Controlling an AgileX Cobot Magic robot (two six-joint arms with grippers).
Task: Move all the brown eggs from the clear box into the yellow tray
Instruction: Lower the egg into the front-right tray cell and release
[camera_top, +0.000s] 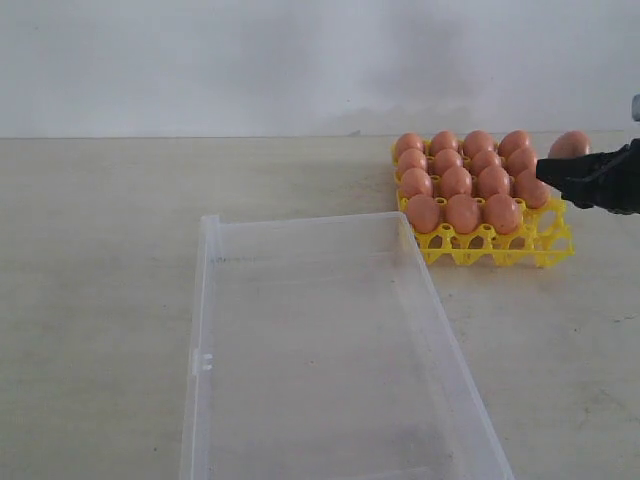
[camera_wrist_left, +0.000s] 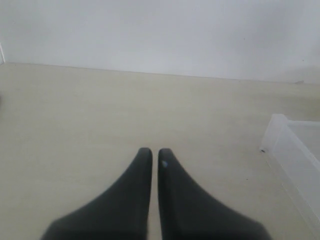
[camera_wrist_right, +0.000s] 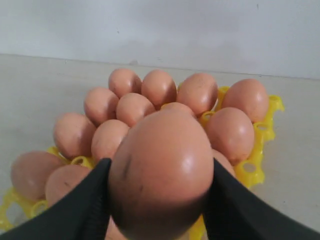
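1. Presently, the right gripper (camera_top: 558, 165): fingers clamped on the sides of one brown egg (camera_wrist_right: 162, 170), raised over the far right edge of the yellow tray (camera_top: 545, 245).
2. Seated stock, the other brown eggs (camera_top: 456, 181): upright in the tray's cups, three rows of four and a near row of three, closely packed.
3. Holder, the yellow tray: on the table (camera_top: 100, 300), just beyond the far right corner of the clear box (camera_top: 205, 300).
4. Container, the clear box: transparent, low-walled, flat on the table, nearest the exterior camera, with a small latch (camera_top: 203, 362) on its left wall.
5. Second unit, the left gripper (camera_wrist_left: 155, 154): fingers together with only a thin slit between them, nothing held, over bare tabletop, a corner of the clear box nearby.
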